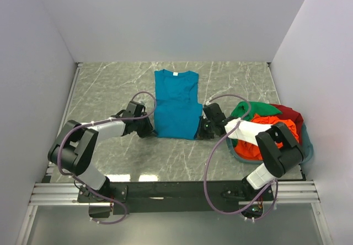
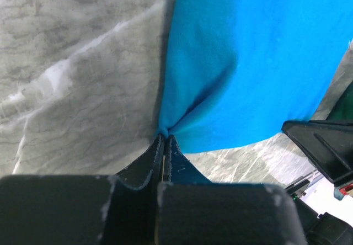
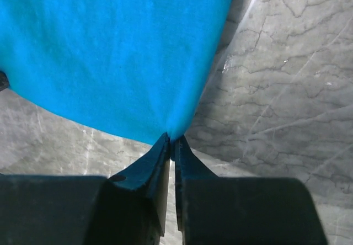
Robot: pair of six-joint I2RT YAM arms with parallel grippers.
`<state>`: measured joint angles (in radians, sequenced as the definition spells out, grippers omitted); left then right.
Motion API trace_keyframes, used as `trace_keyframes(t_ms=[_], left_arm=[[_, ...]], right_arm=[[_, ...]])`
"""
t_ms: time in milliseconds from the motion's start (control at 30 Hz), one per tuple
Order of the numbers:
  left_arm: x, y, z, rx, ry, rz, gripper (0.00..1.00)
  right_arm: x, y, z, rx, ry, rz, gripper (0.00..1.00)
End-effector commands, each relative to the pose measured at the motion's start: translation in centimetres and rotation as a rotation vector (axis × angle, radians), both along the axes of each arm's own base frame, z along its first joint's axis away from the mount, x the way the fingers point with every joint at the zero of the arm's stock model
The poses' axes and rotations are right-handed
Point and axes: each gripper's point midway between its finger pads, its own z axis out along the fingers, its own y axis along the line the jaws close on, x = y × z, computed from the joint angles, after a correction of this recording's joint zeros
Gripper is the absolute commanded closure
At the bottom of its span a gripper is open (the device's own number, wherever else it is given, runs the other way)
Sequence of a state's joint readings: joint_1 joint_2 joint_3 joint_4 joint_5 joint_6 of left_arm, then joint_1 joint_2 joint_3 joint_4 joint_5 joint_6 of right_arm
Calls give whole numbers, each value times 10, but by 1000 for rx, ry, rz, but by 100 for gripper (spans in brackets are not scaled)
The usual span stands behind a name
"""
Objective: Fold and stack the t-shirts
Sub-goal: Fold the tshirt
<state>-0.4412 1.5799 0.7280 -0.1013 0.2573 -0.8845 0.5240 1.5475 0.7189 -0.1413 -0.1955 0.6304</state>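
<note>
The teal-blue t-shirt (image 1: 175,104) is soft matt cloth, faintly fuzzy up close. The table (image 1: 110,85) is smooth, veined, grey stone-look with a slight sheen. The left gripper (image 2: 164,139) and right gripper (image 3: 172,140) look like matt black plastic, scuffed pale at the edges.

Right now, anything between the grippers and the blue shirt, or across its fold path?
Nothing visible. Left gripper and right gripper are shut on the near hem corners of the teal-blue t-shirt; nothing lies on it. The basket sits off right.
</note>
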Motion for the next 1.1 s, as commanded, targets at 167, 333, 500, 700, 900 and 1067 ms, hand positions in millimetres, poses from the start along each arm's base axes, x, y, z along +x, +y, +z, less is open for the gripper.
trace_keyframes(t_ms=[167, 333, 500, 700, 900, 1067], left_arm=[[-28, 9, 22, -48, -74, 5, 99], [-56, 17, 46, -99, -131, 21, 99], [-80, 31, 78, -117, -174, 63, 99], [-97, 49, 141, -198, -329, 125, 99], [-99, 59, 165, -211, -384, 175, 99], [-85, 66, 175, -170, -417, 227, 99]], right_arm=[[-16, 10, 48, 76, -88, 111, 99], [-53, 16, 74, 159, -85, 211, 100], [-93, 31, 120, 304, -118, 349, 100], [-124, 37, 167, 451, -164, 459, 100], [-129, 41, 172, 522, -182, 460, 100], [-115, 40, 166, 541, -212, 398, 100]])
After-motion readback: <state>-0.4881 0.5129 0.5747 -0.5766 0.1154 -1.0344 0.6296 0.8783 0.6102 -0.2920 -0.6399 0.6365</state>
